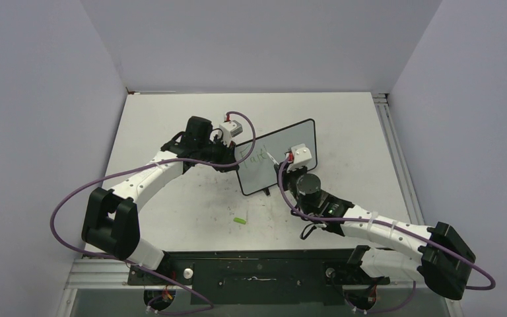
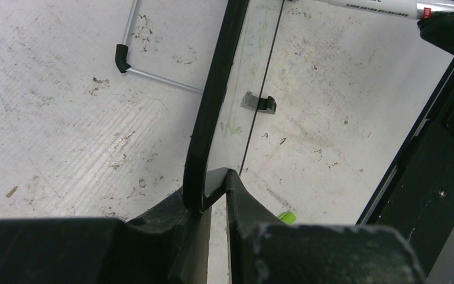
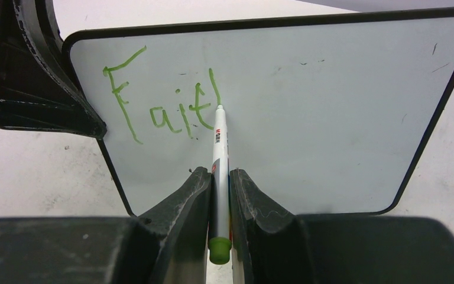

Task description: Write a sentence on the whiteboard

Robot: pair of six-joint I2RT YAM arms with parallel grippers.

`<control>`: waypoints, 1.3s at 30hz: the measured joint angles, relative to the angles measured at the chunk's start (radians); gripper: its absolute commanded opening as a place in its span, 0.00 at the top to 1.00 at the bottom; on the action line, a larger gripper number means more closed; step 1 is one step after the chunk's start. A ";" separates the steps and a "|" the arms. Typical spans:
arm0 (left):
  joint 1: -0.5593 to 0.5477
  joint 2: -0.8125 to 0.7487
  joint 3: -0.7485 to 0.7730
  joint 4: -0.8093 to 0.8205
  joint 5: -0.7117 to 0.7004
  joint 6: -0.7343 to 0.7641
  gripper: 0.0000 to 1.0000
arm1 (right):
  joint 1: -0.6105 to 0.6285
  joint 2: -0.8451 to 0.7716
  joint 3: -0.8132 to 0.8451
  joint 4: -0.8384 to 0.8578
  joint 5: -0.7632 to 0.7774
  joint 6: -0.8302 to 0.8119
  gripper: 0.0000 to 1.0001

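Top view: the small black-framed glossy whiteboard [image 1: 284, 142] stands mid-way on the white table [image 1: 171, 218], left gripper [image 1: 239, 165] at its left edge, right gripper [image 1: 282, 162] facing it.

Left wrist: jaws pinch the frame.

Right wrist: jaws clamp a white marker [image 3: 219, 142] pointing straight ahead. Its tip touches the board just after the green handwritten sentence [image 3: 165, 100], "Fait"; blank board lies rightward.

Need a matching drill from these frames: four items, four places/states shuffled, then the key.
Column 1
1. left hand
2. right hand
3. small bright green piece
4. green handwritten letters

Column 2
A. lying loose on the scuffed white tabletop, between the small black-framed whiteboard and the arm bases
B. shut on the white marker pen with a green end, tip on the board
C. on the board's face, reading "Fait" plus one started stroke
D. clamped on the board's black edge

Pairs: 1-D, 2-B, 3-A, 4-C
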 measured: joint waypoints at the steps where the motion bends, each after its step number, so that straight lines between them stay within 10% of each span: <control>1: 0.000 0.000 0.000 0.000 0.000 0.000 1.00 | 0.000 -0.001 -0.002 -0.002 0.000 0.003 0.95; 39: -0.002 0.000 0.000 -0.001 0.000 0.001 1.00 | 0.011 0.000 0.010 -0.024 0.015 -0.014 0.95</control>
